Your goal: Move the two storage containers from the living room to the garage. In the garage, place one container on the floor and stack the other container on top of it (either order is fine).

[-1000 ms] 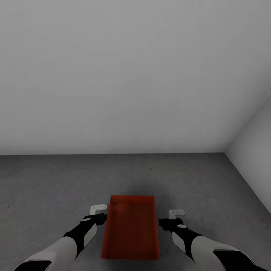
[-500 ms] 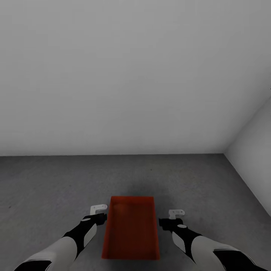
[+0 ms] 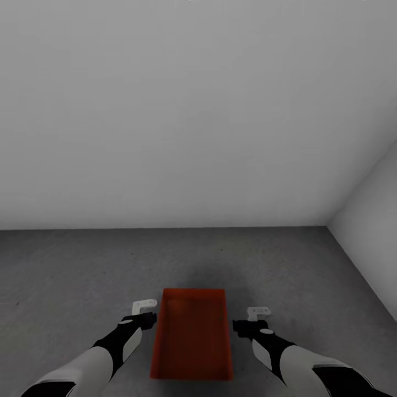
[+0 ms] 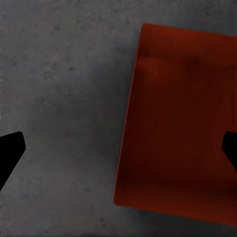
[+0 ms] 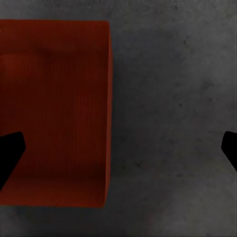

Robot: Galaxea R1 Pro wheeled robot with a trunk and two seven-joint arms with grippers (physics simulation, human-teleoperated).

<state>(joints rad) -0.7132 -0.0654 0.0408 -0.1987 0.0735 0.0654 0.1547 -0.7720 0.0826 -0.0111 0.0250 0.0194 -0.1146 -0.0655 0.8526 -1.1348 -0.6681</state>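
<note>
Head view: one orange-red rectangular plastic storage container (image 3: 191,333), lidless, sits on the dark grey concrete garage floor (image 3: 66,275), its long axis running away from me toward the plain grey wall (image 3: 182,110). My left gripper (image 3: 144,309) hangs just beside its left wall, my right gripper (image 3: 257,317) a little further off on the right side. Neither touches the bin. From this angle I cannot judge how wide the fingers stand.

Left wrist view: I look down on the floor with the container's open interior to one side. Two dark fingertips (image 4: 10,150) show at opposite edges of the frame, far apart, with nothing between them but floor and bin rim below. Left hand spread wide and empty.

Right wrist view: same arrangement, mirrored. The container (image 5: 54,111) lies under one fingertip (image 5: 10,150), bare concrete under the other. Right hand also spread wide and empty.

Judgement: the first container appears set down, so the placing step looks complete. No second bin is visible here. Next move likely calls for lifting both arms clear, then driving off to fetch the other container for stacking.
</note>
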